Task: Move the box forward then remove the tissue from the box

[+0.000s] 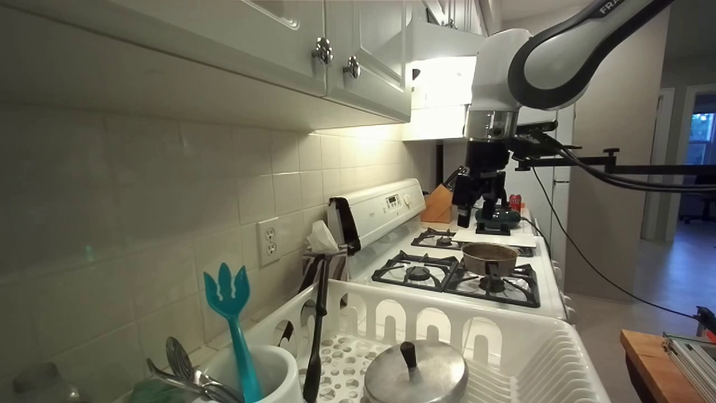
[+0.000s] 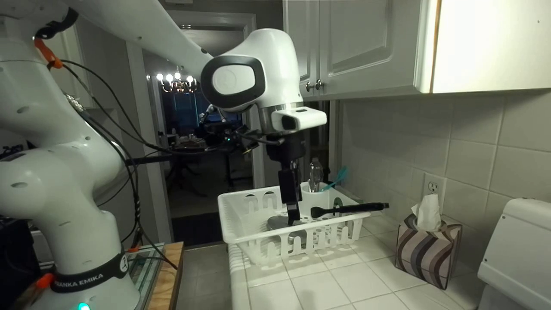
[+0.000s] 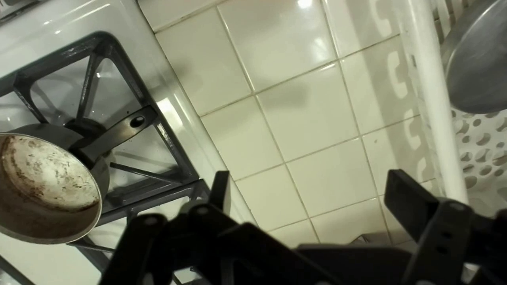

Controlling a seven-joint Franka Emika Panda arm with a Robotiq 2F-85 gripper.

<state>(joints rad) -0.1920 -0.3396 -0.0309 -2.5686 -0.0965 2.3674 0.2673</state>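
My gripper [image 3: 311, 189] hangs above the counter [image 3: 317, 118], jaws spread wide. The box [image 2: 424, 254] stands on the counter near the wall [image 2: 469, 163], between rack [image 2: 258, 237] and stove [image 2: 521, 245], with the tissue [image 2: 429, 214] protruding from its top.

The tissue box [image 2: 424, 255] at the back edge of the white-tiled counter [image 2: 318, 288] has wavy pinkish-beige, brown and charcoal stripes. Tissue [image 2: 429, 214] is white, gripper [image 3: 313, 194] all black, dish rack [image 1: 410, 313] plain white, fork-shaped utensil [image 1: 229, 302] super teal, saucepan [image 3: 51, 174] brown-stained inside.
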